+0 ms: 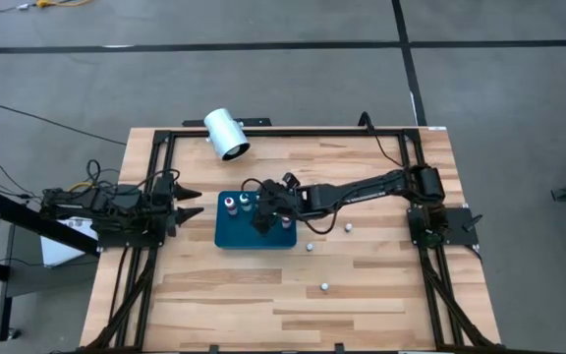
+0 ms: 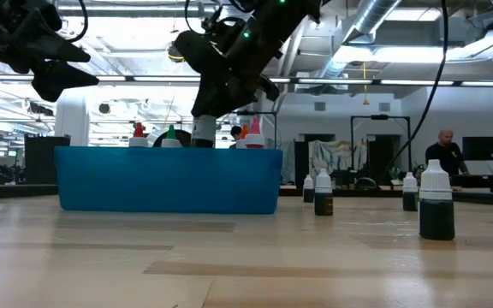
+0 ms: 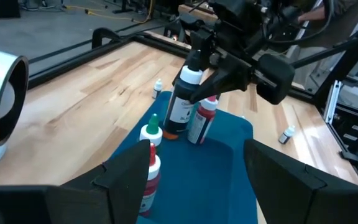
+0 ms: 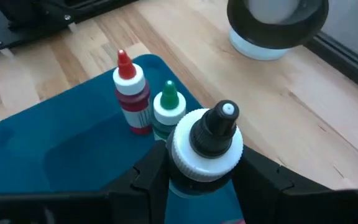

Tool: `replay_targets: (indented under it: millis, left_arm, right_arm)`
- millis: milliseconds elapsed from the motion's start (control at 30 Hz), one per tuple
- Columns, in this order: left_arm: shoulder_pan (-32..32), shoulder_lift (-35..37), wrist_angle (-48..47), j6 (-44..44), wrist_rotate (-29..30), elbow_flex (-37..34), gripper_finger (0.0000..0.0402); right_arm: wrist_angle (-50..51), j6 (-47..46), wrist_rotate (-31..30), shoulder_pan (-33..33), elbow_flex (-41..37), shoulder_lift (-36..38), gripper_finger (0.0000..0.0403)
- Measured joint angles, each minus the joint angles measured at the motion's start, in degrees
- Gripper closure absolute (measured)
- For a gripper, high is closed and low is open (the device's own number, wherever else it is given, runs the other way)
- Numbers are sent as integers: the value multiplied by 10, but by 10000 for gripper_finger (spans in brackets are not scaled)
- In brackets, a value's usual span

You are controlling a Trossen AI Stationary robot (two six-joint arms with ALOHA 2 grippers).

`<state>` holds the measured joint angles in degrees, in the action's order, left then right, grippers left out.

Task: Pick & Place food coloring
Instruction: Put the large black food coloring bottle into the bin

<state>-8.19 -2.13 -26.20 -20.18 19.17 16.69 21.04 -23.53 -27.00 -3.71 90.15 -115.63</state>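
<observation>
The table point(image 1: 362, 295) is a pale butcher-block top of glued wooden strips, framed by black rails. Near its far edge, toward the far left corner, a large white cylinder point(image 1: 227, 134) lies on its side, its dark hollow mouth showing in the left wrist view. Around the table's middle sits the teal tray point(image 1: 239, 237), a smooth rectangular plastic dish with rounded corners and a low rim. Inside it stand small pale squeeze bottles of food coloring: a red-capped bottle point(image 4: 131, 92) and a green-capped bottle point(image 4: 168, 109) side by side, and another red bottle point(image 3: 202, 119) touching the one being held. The right gripper point(image 1: 263, 218) reaches over the tray, its fingers clamped around a black-tipped bottle point(image 4: 207, 140) with a ribbed white cap and dark contents, held upright just above or on the tray floor; which, I cannot tell. The left gripper point(image 1: 193, 203) waits at the table's left edge, fingers spread wide and empty. Four more tiny white-capped dark bottles point(image 1: 348, 228) stand apart on bare wood toward the right and near sides of the tray.
</observation>
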Motion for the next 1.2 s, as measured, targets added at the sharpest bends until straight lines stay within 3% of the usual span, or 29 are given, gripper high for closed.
replay_targets:
  millis: [400, 800, 1200]
  left_arm:
    - [0, 0, -2, 0, 1, 0, 152]
    - [0, -1, -2, 0, 2, 0, 152]
    - [0, -1, -1, 2, 7, 0, 152]
  right_arm:
    - [-18, 2, 24, 0, 2, -57, 262]
    - [-18, 44, 14, 13, 1, -55, 259]
    - [-19, 61, 45, 16, 2, -55, 250]
